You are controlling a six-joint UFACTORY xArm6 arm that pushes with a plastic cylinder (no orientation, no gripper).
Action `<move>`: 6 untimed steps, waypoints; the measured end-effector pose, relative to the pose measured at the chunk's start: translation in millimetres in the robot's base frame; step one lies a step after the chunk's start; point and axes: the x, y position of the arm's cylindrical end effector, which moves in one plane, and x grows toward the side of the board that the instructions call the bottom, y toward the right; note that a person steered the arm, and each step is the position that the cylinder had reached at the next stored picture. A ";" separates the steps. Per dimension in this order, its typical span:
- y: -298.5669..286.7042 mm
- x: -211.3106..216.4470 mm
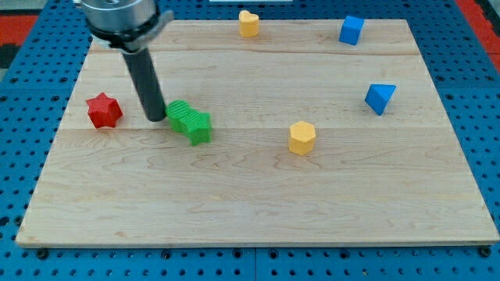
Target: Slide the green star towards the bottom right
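Observation:
The green star (199, 127) lies left of the board's middle, touching a green round block (180, 115) at its upper left. My tip (155, 117) rests on the board just left of the green round block, between it and the red star (103, 110). The rod rises from the tip towards the view's top left and hides the red cylinder seen earlier.
The wooden board (258, 203) also holds a yellow hexagon (301, 137) right of the middle, a blue wedge-like block (379, 97) at the right, a blue cube (351, 30) at the top right and a yellow heart (248, 23) at the top.

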 end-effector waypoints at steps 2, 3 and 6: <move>-28.6 47.7; -34.5 2.4; 20.2 -17.1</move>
